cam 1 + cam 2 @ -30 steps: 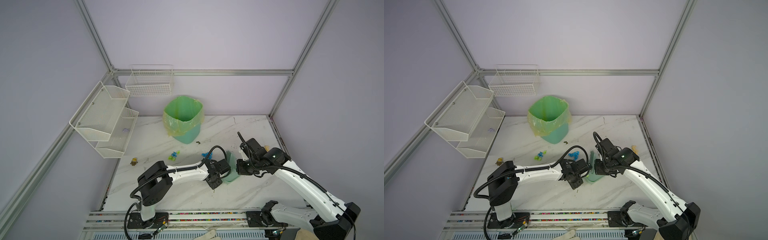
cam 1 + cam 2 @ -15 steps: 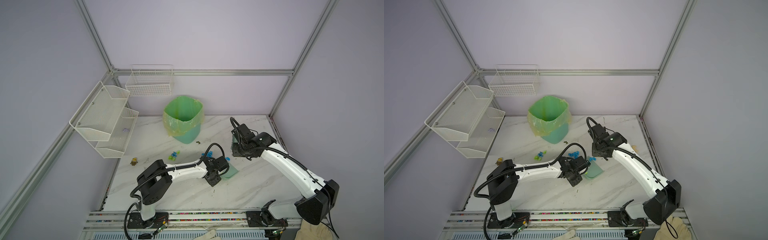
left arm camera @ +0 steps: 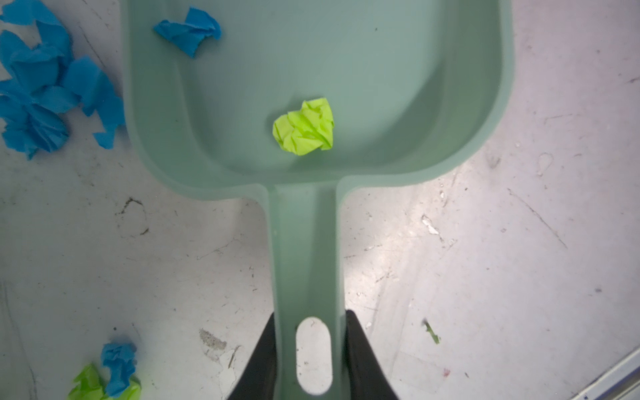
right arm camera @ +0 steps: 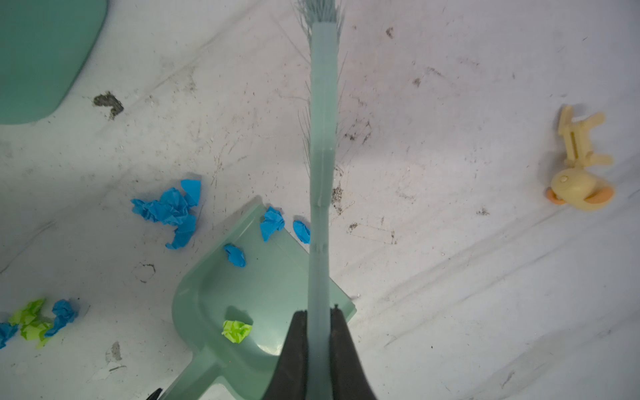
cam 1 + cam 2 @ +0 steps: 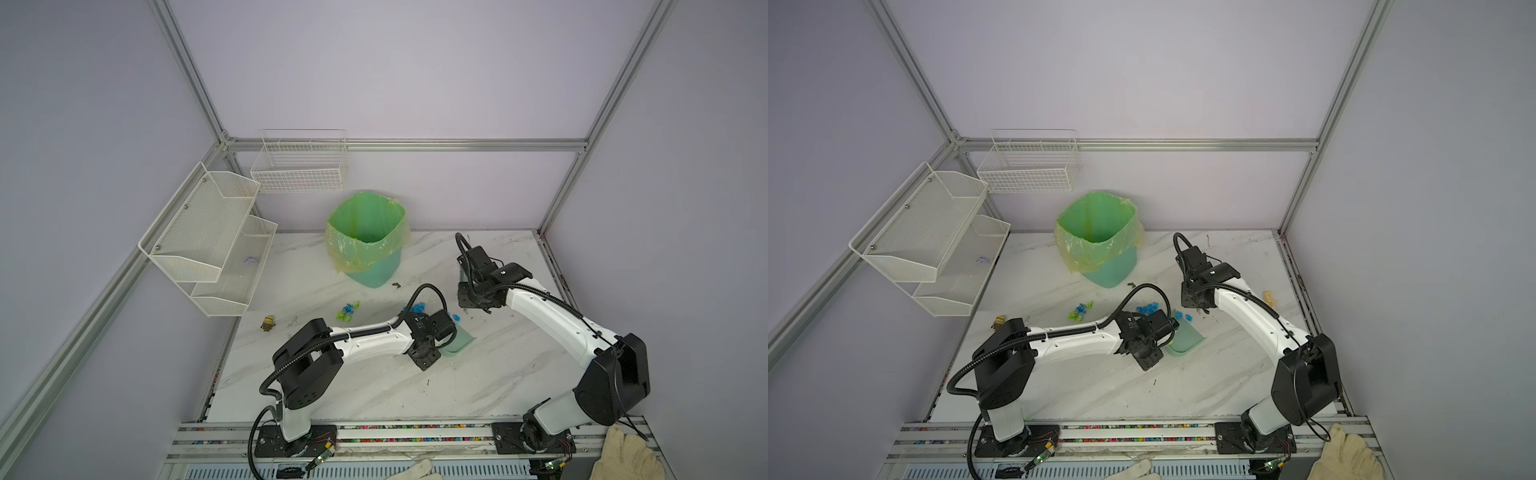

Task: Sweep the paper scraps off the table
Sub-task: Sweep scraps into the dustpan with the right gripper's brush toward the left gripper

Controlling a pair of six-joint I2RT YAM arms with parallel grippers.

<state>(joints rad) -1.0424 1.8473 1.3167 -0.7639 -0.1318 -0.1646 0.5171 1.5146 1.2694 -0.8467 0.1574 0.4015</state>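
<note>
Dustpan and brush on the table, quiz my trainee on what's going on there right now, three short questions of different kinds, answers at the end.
1. True or false: the right gripper is open and holds nothing.
2. Which colour of paper lies inside the dustpan nearest its handle? A blue, B lime green, C red.
3. Fill in: the biggest blue cluster lies on the ___, beside the dustpan.
Key: 1 false, it is shut on the brush. 2 B, the lime green scrap. 3 table.
</note>
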